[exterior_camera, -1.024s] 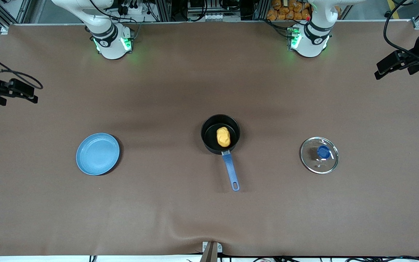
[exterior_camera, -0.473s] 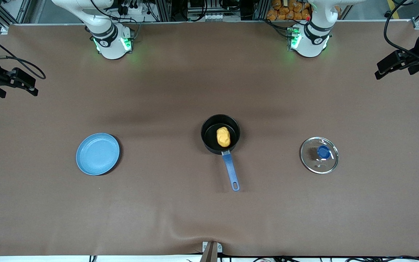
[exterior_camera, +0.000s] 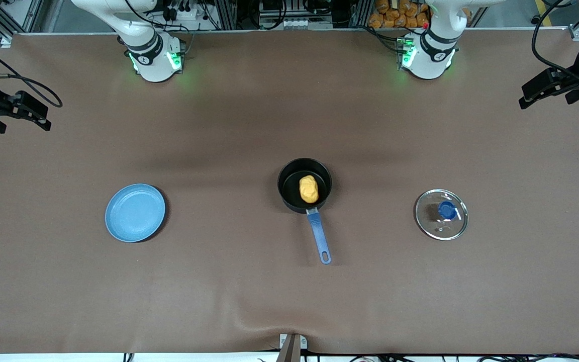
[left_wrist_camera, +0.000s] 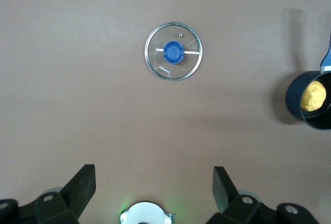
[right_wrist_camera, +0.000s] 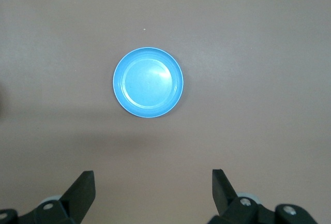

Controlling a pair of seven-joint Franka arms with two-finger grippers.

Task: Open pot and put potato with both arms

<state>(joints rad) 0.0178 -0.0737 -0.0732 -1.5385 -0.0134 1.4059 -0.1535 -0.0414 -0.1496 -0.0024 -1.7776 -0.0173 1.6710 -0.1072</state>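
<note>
Potato (exterior_camera: 308, 189) in pot (exterior_camera: 292, 198); grippers apparently raised at edges.

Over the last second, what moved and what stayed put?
Only the right gripper, open and empty, moved: it drew up and away toward the right arm's end of the table. The left gripper hardly shifted and is open too. The potato stays in the pot; lid and plate unmoved.
</note>
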